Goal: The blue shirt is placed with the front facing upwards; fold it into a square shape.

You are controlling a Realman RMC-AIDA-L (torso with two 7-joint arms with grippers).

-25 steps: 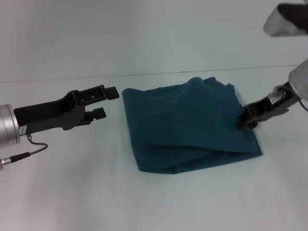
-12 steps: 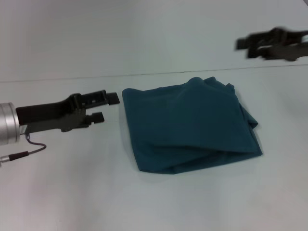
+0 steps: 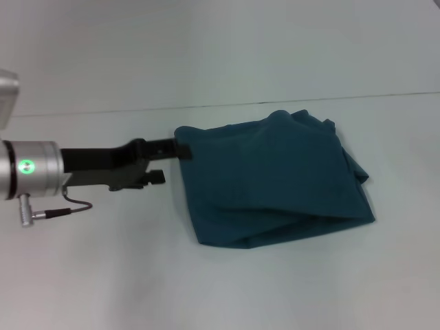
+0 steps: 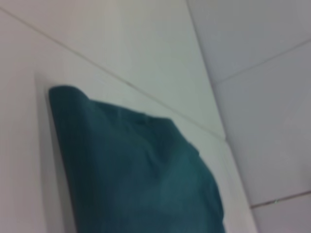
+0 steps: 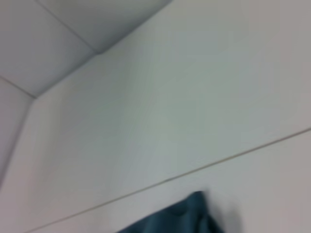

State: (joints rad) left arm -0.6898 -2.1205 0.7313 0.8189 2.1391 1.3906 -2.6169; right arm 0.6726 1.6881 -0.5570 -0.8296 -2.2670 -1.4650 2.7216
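Folded blue shirt on the table, left gripper now above its corner

The blue shirt (image 3: pixel 271 179) lies in the middle of the white table (image 3: pixel 103 275) as a rough, thick square, plain side up. The left gripper (image 3: pixel 172 161) has moved forward from a little apart, and its open jaws are now well above the shirt's far left corner. The right gripper, at the shirt's right edge a moment ago, has gone out of sight. I think only small tidying remains.

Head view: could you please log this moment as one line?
blue shirt: folded, roughly square | left tool: open, above shirt's left edge | right tool: out of view
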